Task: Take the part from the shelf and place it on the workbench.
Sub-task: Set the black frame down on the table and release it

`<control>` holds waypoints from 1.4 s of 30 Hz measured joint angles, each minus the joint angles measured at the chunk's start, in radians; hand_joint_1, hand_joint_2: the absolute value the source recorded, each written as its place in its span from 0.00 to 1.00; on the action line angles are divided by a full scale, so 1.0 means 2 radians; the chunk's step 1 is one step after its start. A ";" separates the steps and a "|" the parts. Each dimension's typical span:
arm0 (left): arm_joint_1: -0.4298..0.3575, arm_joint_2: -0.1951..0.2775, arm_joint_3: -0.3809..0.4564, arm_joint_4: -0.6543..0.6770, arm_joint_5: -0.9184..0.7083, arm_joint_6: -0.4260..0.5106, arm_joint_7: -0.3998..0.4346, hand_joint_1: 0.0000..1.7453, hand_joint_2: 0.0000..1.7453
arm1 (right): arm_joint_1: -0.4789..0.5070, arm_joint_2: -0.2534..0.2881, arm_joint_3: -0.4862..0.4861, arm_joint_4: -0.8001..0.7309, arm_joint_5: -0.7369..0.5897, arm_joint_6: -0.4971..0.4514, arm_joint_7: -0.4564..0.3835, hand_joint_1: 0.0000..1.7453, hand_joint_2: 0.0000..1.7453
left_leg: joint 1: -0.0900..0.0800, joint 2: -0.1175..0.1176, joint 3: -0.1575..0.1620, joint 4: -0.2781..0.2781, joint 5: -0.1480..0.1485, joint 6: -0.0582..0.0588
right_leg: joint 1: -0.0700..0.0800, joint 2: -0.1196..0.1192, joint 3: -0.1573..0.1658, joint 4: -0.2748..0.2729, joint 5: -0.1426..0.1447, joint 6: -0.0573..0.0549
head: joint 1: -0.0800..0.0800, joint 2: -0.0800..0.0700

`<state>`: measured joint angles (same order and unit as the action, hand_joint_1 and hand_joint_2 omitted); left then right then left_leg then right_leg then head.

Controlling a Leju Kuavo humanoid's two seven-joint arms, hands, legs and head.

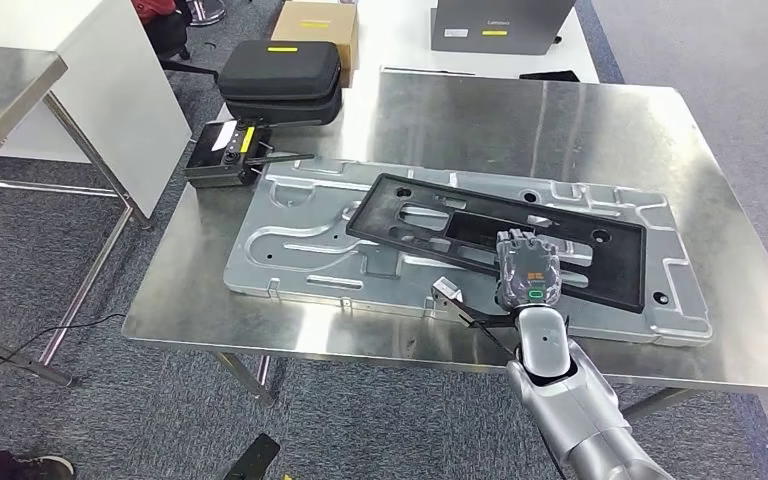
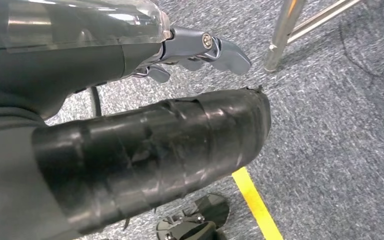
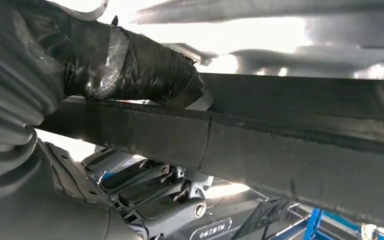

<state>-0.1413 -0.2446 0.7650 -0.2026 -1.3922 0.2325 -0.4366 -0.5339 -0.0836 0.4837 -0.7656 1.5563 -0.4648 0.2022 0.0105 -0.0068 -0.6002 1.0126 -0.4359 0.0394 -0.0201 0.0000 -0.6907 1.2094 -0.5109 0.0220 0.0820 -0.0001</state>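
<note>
The right hand (image 1: pixel 528 268) grips the near rail of a black plastic frame panel (image 1: pixel 440 215), its taped thumb (image 3: pixel 130 70) pressed along one face of the rail while the darker fingers (image 3: pixel 150 192) curl against the other, as the right wrist view shows at close range. The panel lies on a large stamped grey metal plate (image 1: pixel 290 250) that covers much of the steel workbench (image 1: pixel 600 125), angled across the plate with its far corner toward the table's middle. From the look of it, the part has reached the bench and the step in hand is the release. Done well, that means letting the frame settle flat on the plate before the fingers loosen, then drawing the hand straight back toward the bench's near edge so the thumb does not drag the light frame askew. The left hand (image 2: pixel 200 47) hangs low over grey carpet near a yellow floor line (image 2: pixel 255 200), fingers curled in and holding nothing. Beyond the plate, a black zip case (image 1: pixel 280 70) and a handheld controller (image 1: pixel 225 150) sit at the table's far corner.
</note>
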 joint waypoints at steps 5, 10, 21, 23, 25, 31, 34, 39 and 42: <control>0.000 -0.001 -0.007 0.000 -0.002 -0.003 0.003 0.00 0.00 | 0.001 0.007 0.000 0.022 -0.007 -0.001 0.000 0.30 1.00 | -0.003 0.000 -0.002 0.009 -0.006 -0.011 | 0.003 0.001 0.037 -0.079 0.024 -0.007 | -0.001 0.000; 0.000 -0.001 -0.009 0.000 -0.001 -0.003 0.003 0.00 0.00 | 0.003 0.013 0.000 0.037 -0.005 -0.018 0.006 0.00 0.00 | 0.000 0.000 -0.029 0.075 -0.048 -0.023 | -0.001 -0.001 0.042 -0.086 0.028 -0.020 | -0.001 0.000; 0.002 0.000 -0.010 0.000 0.008 0.000 0.004 0.00 0.00 | 0.015 0.007 0.000 0.023 0.006 -0.050 0.020 0.00 0.00 | 0.000 0.000 0.007 0.006 -0.010 -0.014 | 0.002 0.006 0.046 -0.088 0.027 -0.006 | -0.001 0.000; 0.003 0.000 -0.010 0.000 0.012 0.001 0.004 0.00 0.00 | 0.029 -0.002 0.000 -0.004 0.007 -0.056 0.021 0.00 0.00 | 0.001 0.000 0.008 0.001 -0.006 -0.006 | 0.001 0.005 0.041 -0.078 0.019 -0.001 | 0.000 0.000; 0.004 0.000 -0.010 0.000 0.016 0.003 0.003 0.00 0.00 | 0.044 -0.015 0.000 -0.042 0.007 -0.059 0.025 0.00 0.00 | 0.002 0.000 0.008 -0.001 -0.004 -0.001 | 0.000 0.003 0.020 -0.029 -0.010 0.002 | 0.000 0.000; 0.012 0.002 -0.009 0.000 0.033 0.017 -0.006 0.00 0.00 | 0.096 -0.080 0.004 -0.164 0.005 0.009 -0.007 0.00 0.00 | -0.002 -0.001 0.008 0.004 -0.009 0.002 | 0.000 0.003 0.011 -0.013 0.003 0.000 | 0.000 0.000; 0.014 0.003 -0.009 0.000 0.041 0.022 -0.008 0.00 0.00 | 0.121 -0.117 0.000 -0.220 -0.008 0.038 -0.022 0.00 0.00 | -0.005 -0.002 0.007 0.008 -0.012 -0.002 | 0.004 0.001 0.043 -0.081 0.023 -0.005 | 0.000 0.000; 0.022 0.007 -0.007 0.000 0.055 0.034 -0.011 0.00 0.00 | 0.202 -0.162 -0.036 -0.327 -0.036 0.033 -0.021 0.00 0.00 | -0.006 0.001 -0.004 0.041 -0.035 -0.014 | 0.000 -0.002 0.049 -0.090 0.024 -0.015 | -0.001 0.000; 0.027 0.008 -0.005 0.000 0.063 0.044 -0.013 0.00 0.00 | 0.272 -0.169 -0.074 -0.399 -0.086 -0.005 -0.033 0.00 0.00 | -0.002 0.002 -0.039 0.129 -0.083 -0.020 | 0.000 -0.006 0.051 -0.090 0.022 -0.019 | -0.001 0.000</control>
<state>-0.0865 -0.2286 0.7557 -0.2026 -1.2661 0.3215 -0.4621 0.0098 -0.4206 0.3359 -1.5634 1.3846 -0.4757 0.1356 0.0055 -0.0032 -0.6774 1.2712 -0.6020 0.0001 -0.0204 -0.0122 -0.5884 1.0285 -0.4659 -0.0169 0.0796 -0.0001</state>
